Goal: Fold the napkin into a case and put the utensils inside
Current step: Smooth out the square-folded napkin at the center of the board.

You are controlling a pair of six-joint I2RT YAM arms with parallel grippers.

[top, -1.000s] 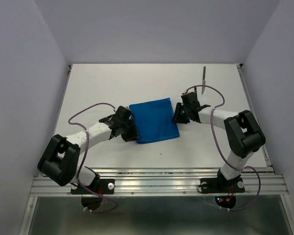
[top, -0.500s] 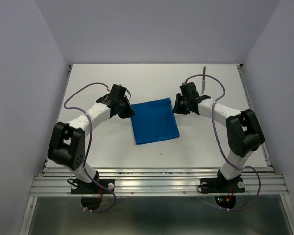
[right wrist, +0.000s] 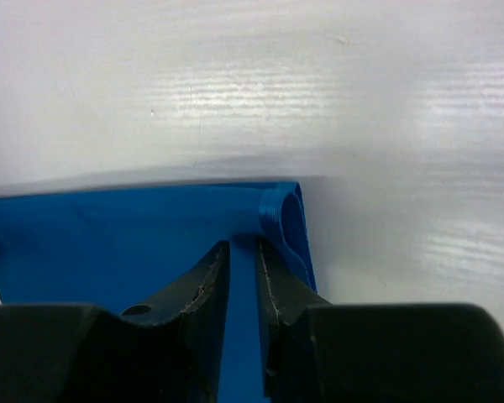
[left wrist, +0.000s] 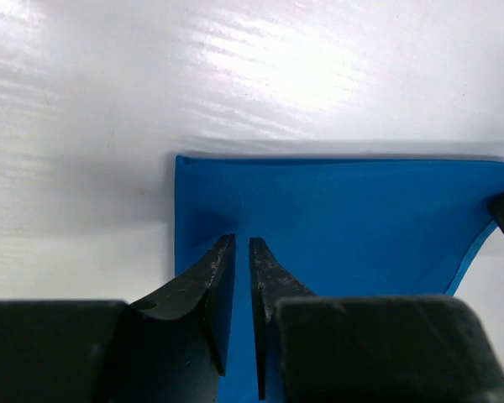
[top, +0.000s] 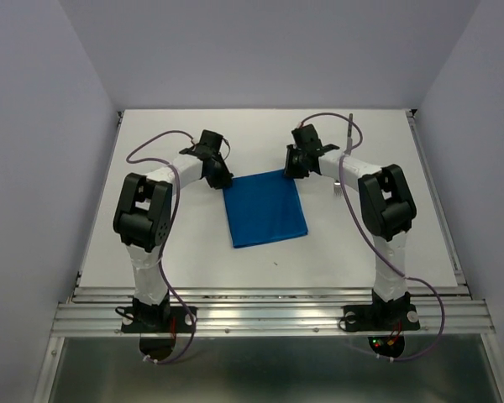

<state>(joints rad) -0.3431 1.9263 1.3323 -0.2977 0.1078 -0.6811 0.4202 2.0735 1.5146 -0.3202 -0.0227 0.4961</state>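
We see the white surface [top: 151, 243] carrying the napkin [top: 265, 208], a flat folded blue rectangle near its middle. The left arm [top: 143, 210] reaches the napkin's far left corner, and the right arm [top: 385, 201] reaches its far right corner. The left jaws stand almost together over the cloth, with a thin slit between them. The right jaws stand the same way, with a curled corner of cloth at their tip. We cannot tell whether either pinches cloth. A knife [top: 349, 124] lies toward the surface's far right corner, partly hidden.
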